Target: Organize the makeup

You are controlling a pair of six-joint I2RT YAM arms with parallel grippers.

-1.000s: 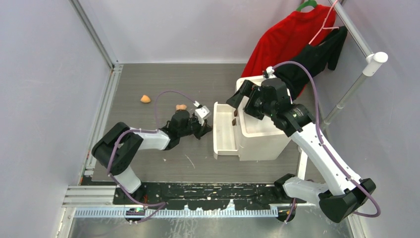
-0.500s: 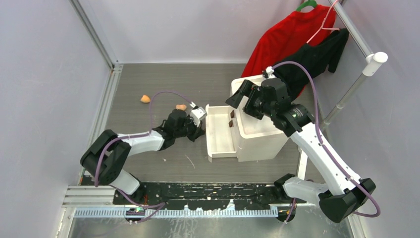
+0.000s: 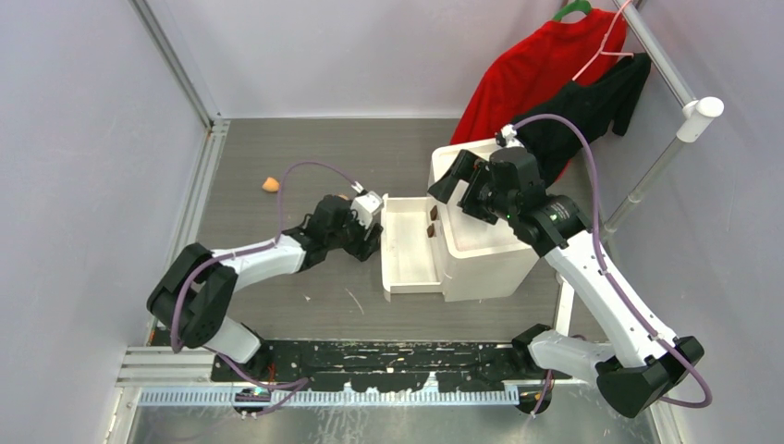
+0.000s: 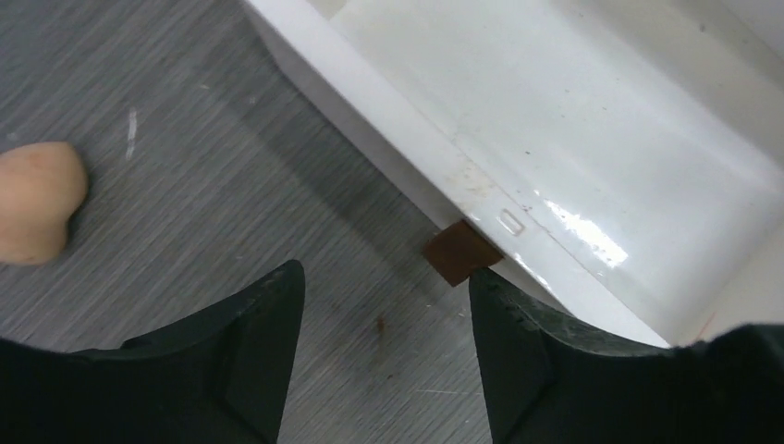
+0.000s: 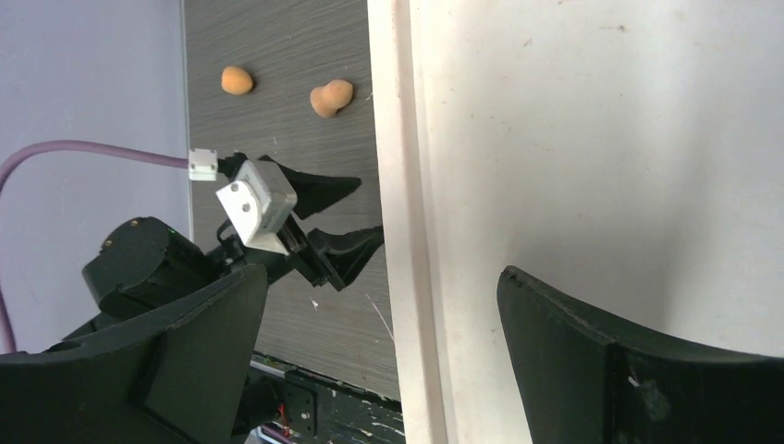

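A white box (image 3: 488, 245) has its drawer (image 3: 411, 252) pulled out to the left; the drawer shows bare inside. My left gripper (image 3: 372, 239) is open just off the drawer front (image 4: 388, 102), its right finger (image 4: 518, 351) next to the brown pull tab (image 4: 459, 252) without holding it. A peach-pink sponge (image 4: 32, 202) lies on the floor left of that gripper, and an orange sponge (image 3: 270, 184) sits farther left. Both the orange sponge (image 5: 238, 80) and the pink one (image 5: 331, 97) show in the right wrist view. My right gripper (image 3: 459, 178) hovers open over the box top (image 5: 573, 139).
Red and black clothes (image 3: 545, 69) hang on a rail (image 3: 661, 162) at the back right, right behind the box. Two small brown tabs (image 3: 432, 220) sit on the box's front. Grey walls close in the dark floor (image 3: 277, 148) on three sides.
The left gripper drew the drawer farther out to the left, then opened and let go of the brown tab. The right arm has barely moved.
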